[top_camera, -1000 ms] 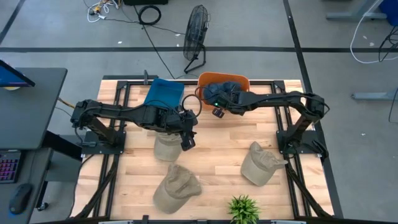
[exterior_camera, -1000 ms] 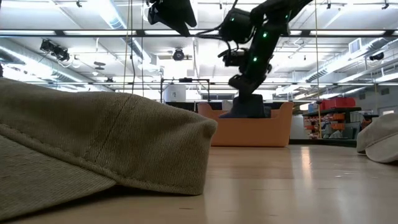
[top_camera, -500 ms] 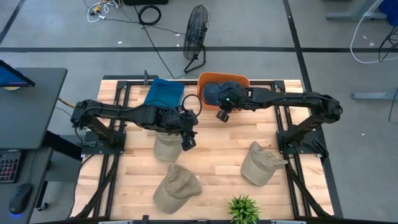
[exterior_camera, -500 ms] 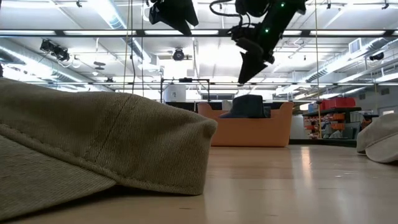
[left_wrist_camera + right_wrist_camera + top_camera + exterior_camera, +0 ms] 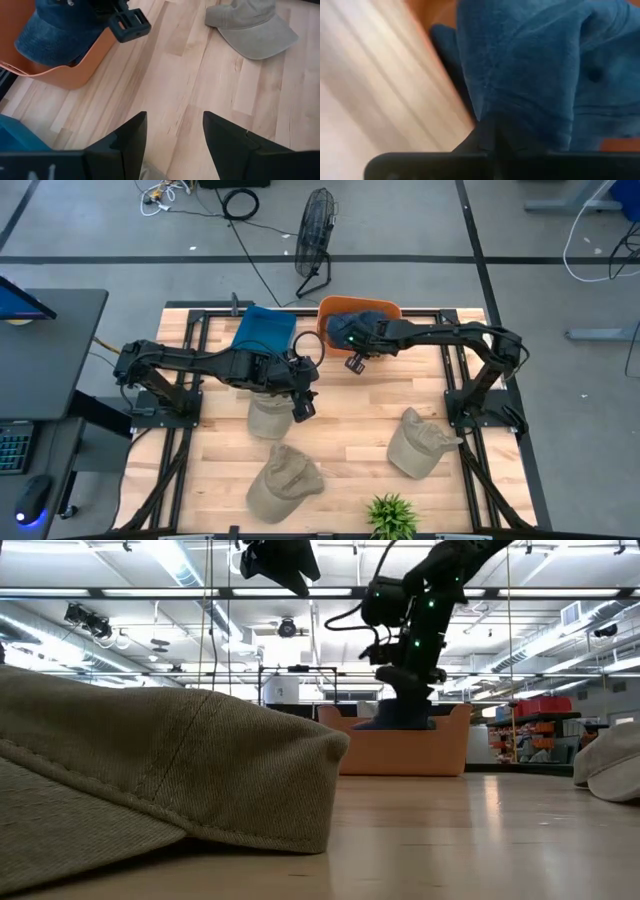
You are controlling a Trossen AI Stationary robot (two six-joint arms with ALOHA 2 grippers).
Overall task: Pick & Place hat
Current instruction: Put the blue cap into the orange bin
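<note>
Dropping back down from half a second ago, my right pincer [image 5: 352, 358] is pressed together on the blue denim hat [image 5: 540, 70] lying in the orange bin [image 5: 330, 310], so that placement seems unfinished.

The dark left gripper [image 5: 172, 137] hangs above the table with its two fingers spread apart, while the dark right gripper [image 5: 352, 348] reaches low across the far side, its fingers pressed together.
</note>
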